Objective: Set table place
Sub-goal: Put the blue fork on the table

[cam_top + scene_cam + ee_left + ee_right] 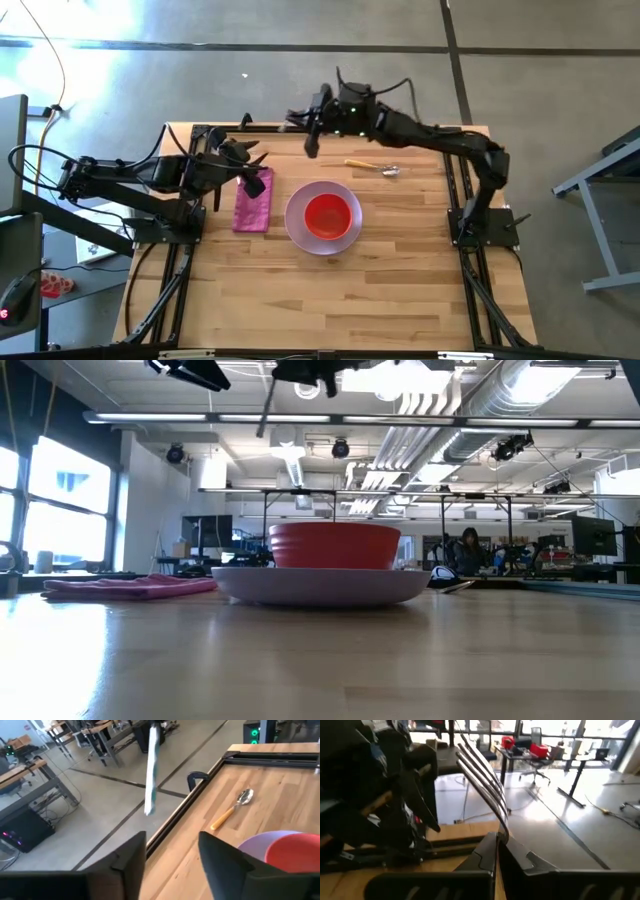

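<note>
My right gripper (497,842) — clamped on the fork (482,775) — hangs over the table's (330,300) far edge. My left gripper (172,852), jaws apart, holds nothing near the napkin (253,205). Bowl (327,215) on plate (296,228), mid-table; spoon (372,166) beyond.

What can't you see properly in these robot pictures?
- The fork: right wrist view shows only its tines; the right gripper, shut on it, hides the handle.
- The spoon: low view, mostly hidden behind the plate.
- Inside the red bowl: low view sees only its side.
- The napkin: high view, the left gripper covers its far end.
</note>
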`<state>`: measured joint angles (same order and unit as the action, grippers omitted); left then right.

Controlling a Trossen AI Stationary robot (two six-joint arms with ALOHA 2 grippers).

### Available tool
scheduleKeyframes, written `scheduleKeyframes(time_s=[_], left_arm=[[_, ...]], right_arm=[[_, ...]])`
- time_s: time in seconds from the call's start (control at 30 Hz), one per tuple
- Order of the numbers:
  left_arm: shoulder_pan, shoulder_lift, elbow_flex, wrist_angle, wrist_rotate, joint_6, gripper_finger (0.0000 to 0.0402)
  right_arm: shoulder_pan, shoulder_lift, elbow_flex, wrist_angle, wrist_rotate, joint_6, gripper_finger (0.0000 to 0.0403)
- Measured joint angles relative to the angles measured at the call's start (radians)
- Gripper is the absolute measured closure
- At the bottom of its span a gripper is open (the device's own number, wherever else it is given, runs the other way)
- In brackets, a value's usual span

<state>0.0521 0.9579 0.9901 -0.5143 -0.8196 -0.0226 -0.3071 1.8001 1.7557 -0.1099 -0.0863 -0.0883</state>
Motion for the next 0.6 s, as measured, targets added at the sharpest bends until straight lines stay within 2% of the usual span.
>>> scheduleKeyframes(time_s=[0.07, 0.17, 0.3, 0.37, 0.47, 0.6], left_arm=[[0.0, -0.001, 0.0, -0.003, 0.0, 0.017, 0.021], [0.0, -0.003, 0.0, -0.014, 0.0, 0.044, 0.0184], [0.0, -0.015, 0.0, -0.034, 0.0, 0.045, 0.0167], [0.0, -0.02, 0.0, -0.037, 0.0, 0.043, 0.0166], [0.0, -0.025, 0.0, -0.041, 0.0, 0.042, 0.0165], [0.0, -0.025, 0.0, -0.043, 0.0, 0.042, 0.0165]], right_arm=[[-0.012, -0.041, 0.0, -0.105, -0.001, -0.006, 0.0403], [-0.024, -0.123, 0.0, -0.356, -0.025, 0.01, 0.0403], [-0.023, -0.215, -0.013, -0.778, -0.018, 0.117, 0.0403], [-0.004, -0.262, -0.048, -0.916, 0.015, 0.185, 0.0403], [0.038, -0.351, -0.163, -0.979, 0.046, 0.297, 0.0403], [0.1, -0.51, -0.453, -0.793, 0.026, 0.476, 0.0403]])
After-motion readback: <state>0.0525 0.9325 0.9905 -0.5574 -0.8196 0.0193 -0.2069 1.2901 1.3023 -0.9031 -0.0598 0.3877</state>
